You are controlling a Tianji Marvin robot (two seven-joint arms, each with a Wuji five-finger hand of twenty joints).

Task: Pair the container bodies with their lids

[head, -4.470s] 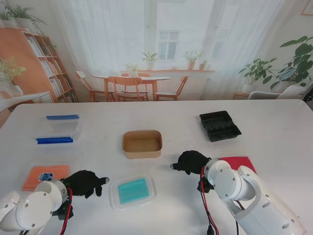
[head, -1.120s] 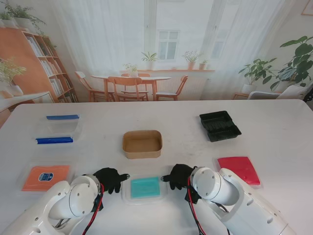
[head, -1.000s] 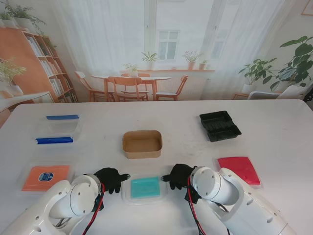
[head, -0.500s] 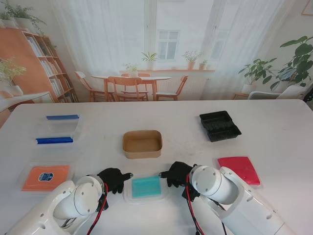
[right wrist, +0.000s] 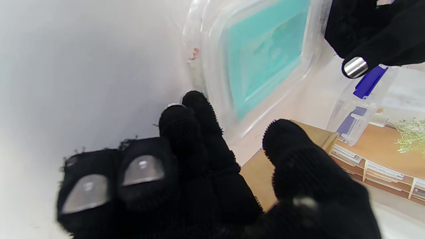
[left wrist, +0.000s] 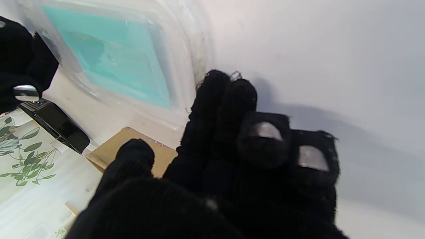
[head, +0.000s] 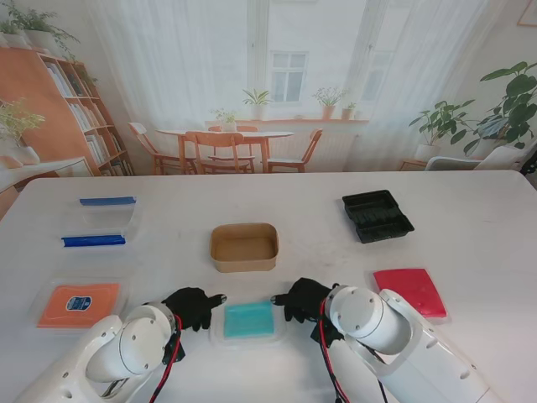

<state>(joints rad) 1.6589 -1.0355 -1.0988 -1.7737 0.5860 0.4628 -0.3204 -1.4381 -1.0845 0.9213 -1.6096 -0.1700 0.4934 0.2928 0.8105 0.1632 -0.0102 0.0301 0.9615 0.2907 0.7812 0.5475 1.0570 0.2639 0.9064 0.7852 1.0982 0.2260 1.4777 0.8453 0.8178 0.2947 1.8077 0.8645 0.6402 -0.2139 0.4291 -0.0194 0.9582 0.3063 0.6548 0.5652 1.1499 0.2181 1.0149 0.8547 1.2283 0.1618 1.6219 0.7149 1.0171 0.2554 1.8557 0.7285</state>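
White counter [head: 470, 227] fills the stand's view, backed by a bright room with curtains, plants and a bookshelf. Nearest to me sits a clear lid with a teal centre [head: 248, 321]. The left robot hand [head: 192, 306] is at its left edge and the right robot hand [head: 299, 300] at its right edge, both in black gloves.

Compared with a few seconds ago, both hands have closed in from the sides, and the lid has slid right and a little farther from me, toward the brown paper box [head: 244, 247] just beyond it. That suggests the two hands are pinching the lid between them to carry it to its body, though it does not look lifted yet.

Each hand has its fingers loosely curled with the thumb apart. In the wrist views the fingertips [left wrist: 212, 83] of the left hand and those of the right [right wrist: 194, 99] reach the lid's clear rim, but whether they press it or only lie beside it is hard to tell.

Elsewhere lie a clear tub with blue clips [head: 99, 222], an orange lid [head: 78, 304], a black tray [head: 377, 215] and a red lid [head: 414, 290], its near edge cut off by the right arm.
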